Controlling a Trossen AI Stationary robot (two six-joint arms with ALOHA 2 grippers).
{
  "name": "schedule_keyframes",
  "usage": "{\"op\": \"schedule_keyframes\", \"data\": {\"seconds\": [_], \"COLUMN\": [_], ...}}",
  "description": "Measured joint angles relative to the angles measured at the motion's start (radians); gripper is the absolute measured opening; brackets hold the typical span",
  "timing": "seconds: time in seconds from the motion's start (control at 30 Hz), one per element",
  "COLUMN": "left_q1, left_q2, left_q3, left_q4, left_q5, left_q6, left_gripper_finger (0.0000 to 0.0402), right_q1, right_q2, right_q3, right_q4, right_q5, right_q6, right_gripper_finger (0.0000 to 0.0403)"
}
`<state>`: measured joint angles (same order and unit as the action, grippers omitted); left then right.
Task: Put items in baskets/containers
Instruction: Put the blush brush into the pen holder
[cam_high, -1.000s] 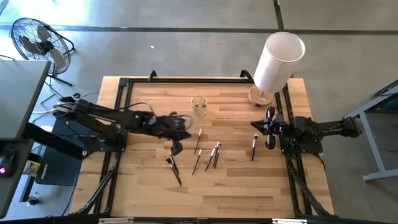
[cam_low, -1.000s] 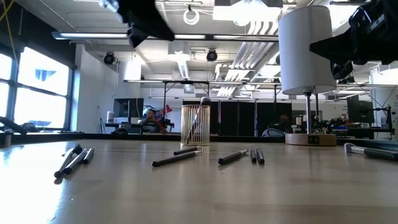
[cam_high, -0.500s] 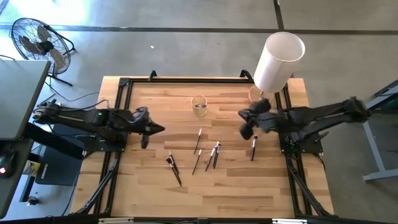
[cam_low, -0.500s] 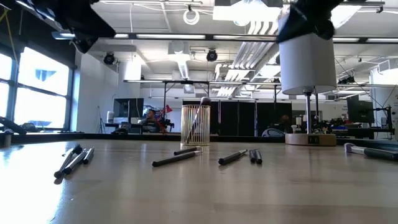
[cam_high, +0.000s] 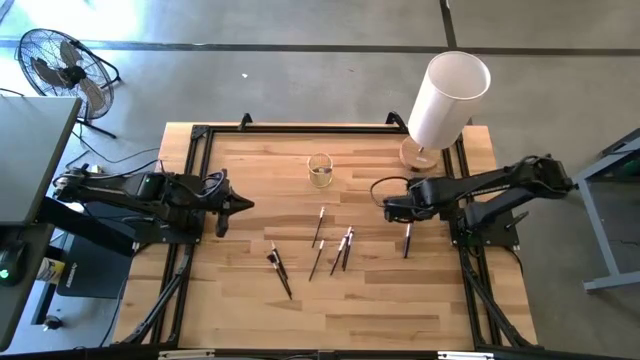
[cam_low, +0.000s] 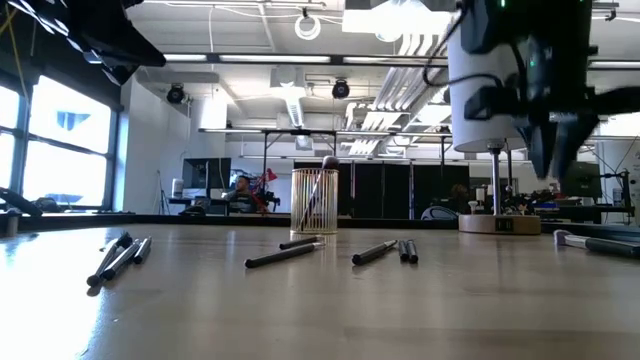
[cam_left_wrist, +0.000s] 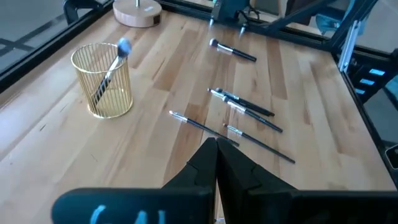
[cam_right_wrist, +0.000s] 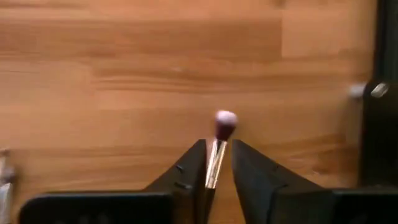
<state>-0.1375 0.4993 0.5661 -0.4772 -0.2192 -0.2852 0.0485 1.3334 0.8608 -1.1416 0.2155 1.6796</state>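
High view, going left to right: left gripper (cam_high: 243, 205) pinched together on nothing at 9 o'clock, cup (cam_high: 320, 170) at 12 holding one brush (cam_left_wrist: 111, 71), loose brushes (cam_high: 330, 245) mid-table, right gripper (cam_high: 388, 211) opening above a brush (cam_right_wrist: 219, 149) at 3, so mostly undone.
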Motion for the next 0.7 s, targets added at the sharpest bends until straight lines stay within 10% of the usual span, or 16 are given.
{"op": "schedule_keyframes", "data": {"seconds": [0.7], "left_q1": [0.000], "left_q2": [0.001], "left_q3": [0.000], "left_q4": [0.003], "left_q5": [-0.052], "left_q6": [-0.011], "left_gripper_finger": [0.0000], "right_q1": [-0.188], "right_q2": [-0.016], "right_q3": [-0.352], "right_q4": [0.419], "right_q5": [-0.206], "right_q6": [-0.074], "right_gripper_finger": [0.0085]}}
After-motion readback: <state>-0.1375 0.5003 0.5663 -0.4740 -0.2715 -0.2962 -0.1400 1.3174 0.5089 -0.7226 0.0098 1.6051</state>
